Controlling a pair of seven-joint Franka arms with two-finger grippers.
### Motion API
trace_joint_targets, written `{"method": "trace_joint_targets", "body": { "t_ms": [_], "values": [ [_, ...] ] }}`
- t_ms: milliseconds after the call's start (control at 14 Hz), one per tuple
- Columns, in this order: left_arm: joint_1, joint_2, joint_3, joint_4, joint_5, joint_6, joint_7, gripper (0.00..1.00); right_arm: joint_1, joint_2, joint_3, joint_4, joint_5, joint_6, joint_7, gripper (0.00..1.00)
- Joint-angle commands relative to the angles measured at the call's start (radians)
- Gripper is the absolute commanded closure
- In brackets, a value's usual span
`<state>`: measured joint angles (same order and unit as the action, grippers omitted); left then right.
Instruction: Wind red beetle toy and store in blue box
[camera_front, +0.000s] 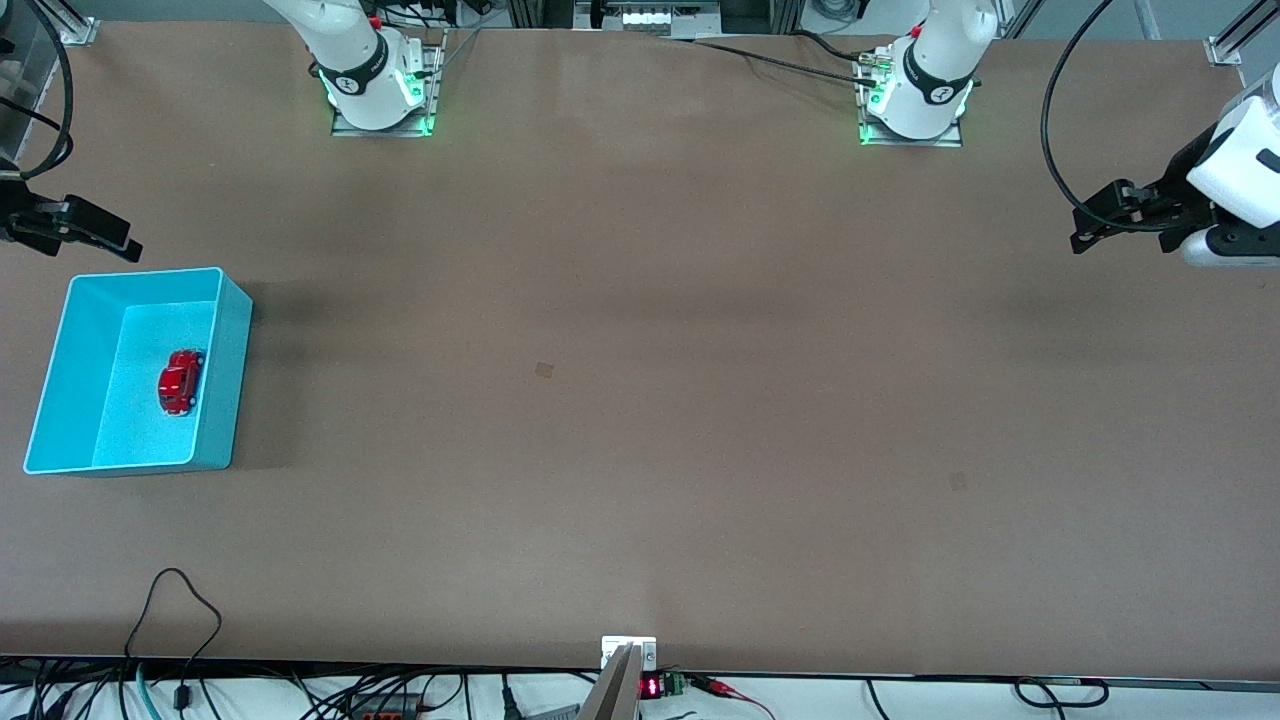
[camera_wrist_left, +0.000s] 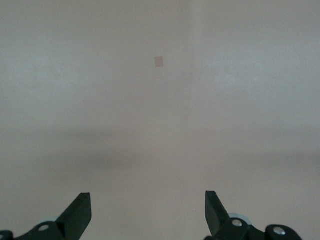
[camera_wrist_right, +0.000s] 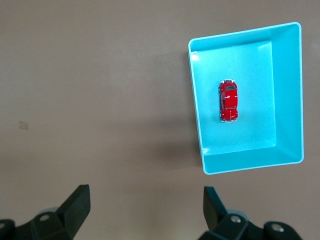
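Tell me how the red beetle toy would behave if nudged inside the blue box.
The red beetle toy sits on its wheels, so it would probably roll lengthwise. It looks small and likely light. The blue box walls should stop it.

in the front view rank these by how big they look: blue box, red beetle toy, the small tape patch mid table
1. blue box, by far the largest.
2. red beetle toy, lying inside the box, a small fraction of its floor.
3. tape patch, a faint square on the table, much smaller than the toy.

We find the red beetle toy (camera_front: 180, 382) inside the blue box (camera_front: 226, 380), at the front view's middle left edge.
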<state>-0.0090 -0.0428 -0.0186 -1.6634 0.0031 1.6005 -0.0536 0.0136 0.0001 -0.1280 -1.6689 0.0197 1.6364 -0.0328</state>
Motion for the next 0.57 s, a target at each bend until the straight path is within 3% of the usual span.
{"method": "trace_joint_targets", "body": {
  "t_ms": [0,502],
  "values": [
    [-0.006,0.017,-0.001,0.031,0.023,-0.008,-0.008,0.0,-0.004,-0.032,0.007,-0.029,-0.017,-0.001,-0.013,0.0],
    [-0.006,0.017,-0.001,0.031,0.023,-0.008,-0.005,0.0,-0.004,-0.04,0.008,-0.031,-0.017,-0.01,-0.003,0.0]
  ]
}}
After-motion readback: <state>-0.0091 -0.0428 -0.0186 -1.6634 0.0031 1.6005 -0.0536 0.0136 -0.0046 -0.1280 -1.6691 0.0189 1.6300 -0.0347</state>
